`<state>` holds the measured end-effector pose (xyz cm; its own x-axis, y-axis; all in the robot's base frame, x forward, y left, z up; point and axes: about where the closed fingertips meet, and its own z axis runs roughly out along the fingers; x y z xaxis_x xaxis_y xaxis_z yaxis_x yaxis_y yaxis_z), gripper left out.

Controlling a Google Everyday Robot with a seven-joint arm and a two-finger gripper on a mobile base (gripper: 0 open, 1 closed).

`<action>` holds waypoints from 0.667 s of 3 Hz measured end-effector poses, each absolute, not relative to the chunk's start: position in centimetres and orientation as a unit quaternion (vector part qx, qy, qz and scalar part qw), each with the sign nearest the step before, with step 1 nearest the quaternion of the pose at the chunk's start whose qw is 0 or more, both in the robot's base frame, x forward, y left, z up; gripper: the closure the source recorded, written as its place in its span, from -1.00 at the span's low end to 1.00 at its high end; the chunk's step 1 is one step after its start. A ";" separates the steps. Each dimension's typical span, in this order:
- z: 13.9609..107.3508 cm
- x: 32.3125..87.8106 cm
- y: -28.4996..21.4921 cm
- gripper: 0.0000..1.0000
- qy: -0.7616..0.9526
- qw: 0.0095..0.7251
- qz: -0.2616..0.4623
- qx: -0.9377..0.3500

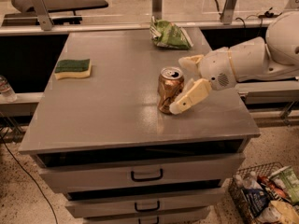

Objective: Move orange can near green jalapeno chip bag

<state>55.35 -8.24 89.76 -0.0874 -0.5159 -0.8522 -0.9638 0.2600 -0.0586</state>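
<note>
Grey cabinet top (pixel 112 115) seen from the front and above, with stacked drawers (pixel 140 174) below it. The orange can (pixel 168 88) stands upright right of the frame's centre, silver top and pull tab facing up, its side dented. The green jalapeno chip bag (pixel 171 35) lies crumpled at the far edge of the top, in the upper centre of the frame, well apart from the can. The white arm enters from the right edge; its gripper (pixel 178 85) sits at the can's right side with the two cream fingers (pixel 194 94) spread apart, one behind the can, the other low in front of it and overlapping its lower right in the view. Whether either finger touches the can cannot be told. A green-and-yellow sponge (pixel 73 68) lies flat at the upper left of the top. A wire basket (pixel 243 199) of packets stands on the floor at lower right.
</note>
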 end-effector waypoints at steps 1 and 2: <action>89.6 55.8 -7.3 -0.51 0.680 0.420 0.300 -0.520; 89.5 55.9 -7.1 -0.06 0.683 0.423 0.310 -0.509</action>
<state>55.88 -7.09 89.51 -0.1256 -0.4331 -0.8926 -0.9567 0.2909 -0.0065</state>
